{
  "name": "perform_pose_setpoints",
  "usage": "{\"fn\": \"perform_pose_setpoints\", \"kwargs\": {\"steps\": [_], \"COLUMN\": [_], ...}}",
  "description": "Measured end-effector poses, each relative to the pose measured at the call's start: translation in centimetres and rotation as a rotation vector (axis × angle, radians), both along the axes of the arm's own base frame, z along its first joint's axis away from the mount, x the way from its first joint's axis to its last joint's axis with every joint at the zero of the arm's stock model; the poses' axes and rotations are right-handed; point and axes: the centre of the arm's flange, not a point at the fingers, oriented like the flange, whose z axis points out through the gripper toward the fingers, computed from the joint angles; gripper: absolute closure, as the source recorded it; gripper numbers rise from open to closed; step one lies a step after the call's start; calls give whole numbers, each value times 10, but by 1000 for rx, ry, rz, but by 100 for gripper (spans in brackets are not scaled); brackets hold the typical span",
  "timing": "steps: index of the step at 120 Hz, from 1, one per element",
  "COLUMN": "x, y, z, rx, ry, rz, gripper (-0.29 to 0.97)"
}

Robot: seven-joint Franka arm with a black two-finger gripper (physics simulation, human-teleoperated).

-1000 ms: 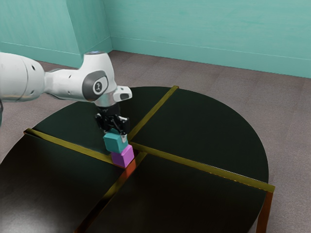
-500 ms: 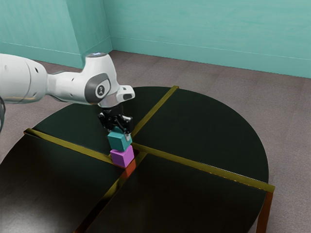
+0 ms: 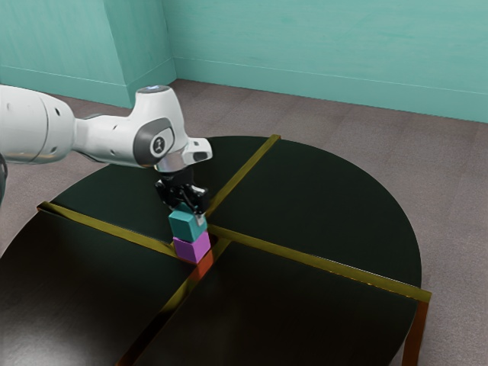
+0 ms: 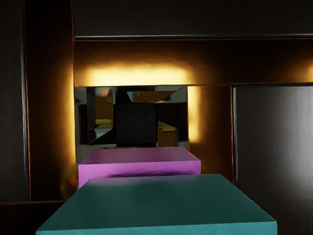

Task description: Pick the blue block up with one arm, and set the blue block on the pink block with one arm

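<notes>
Exterior view, arm: the white arm (image 3: 107, 137) comes in from the exterior view's left and bends down over the middle of the table.
Exterior view, gripper: the black gripper (image 3: 185, 209) points straight down, and its fingers pinch the blue block from two sides near its top.
Exterior view, blue block: honestly the blue block (image 3: 187, 224) is more of a teal. It's a small plain cube with a darker top face and a lighter front. It sits right on top of the pink block with no gap I can spot, shifted a touch toward the exterior view's left.
Exterior view, pink block: the pink block (image 3: 193, 246) is a magenta cube about the same size, standing where the gold strips cross.
Exterior view, table: the round table (image 3: 320, 198) is very dark, and the gold strips (image 3: 305, 260) split it into quarters.
Exterior view, room: there's a teal wall (image 3: 305, 38) and a brownish floor (image 3: 427, 168).
Wrist view, blue block: the blue block (image 4: 156, 205) is big and close under the hand, with a flat teal top and clean edges.
Wrist view, pink block: the pink block (image 4: 139, 166) peeks out just past the blue one, and lower.
Wrist view, crossing: beyond the pink block there's a shiny square (image 4: 132, 117), mirror-like, with the gold strips (image 4: 132, 73) glowing around it.
Wrist view, table: a dark panel of the table (image 4: 271, 147) lies off to the side.
</notes>
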Motion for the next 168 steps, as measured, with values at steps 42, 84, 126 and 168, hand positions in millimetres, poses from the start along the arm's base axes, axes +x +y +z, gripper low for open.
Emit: {"fn": "perform_pose_setpoints", "kwargs": {"steps": [42, 84, 126, 168], "x": [-1, -1, -1, -1], "y": [6, 12, 12, 8], "z": [-2, -3, -4, -4], "rx": [5, 15, 15, 15], "ry": [4, 6, 11, 10], "rz": [-15, -18, 21, 37], "gripper": [31, 31, 31, 31]}}
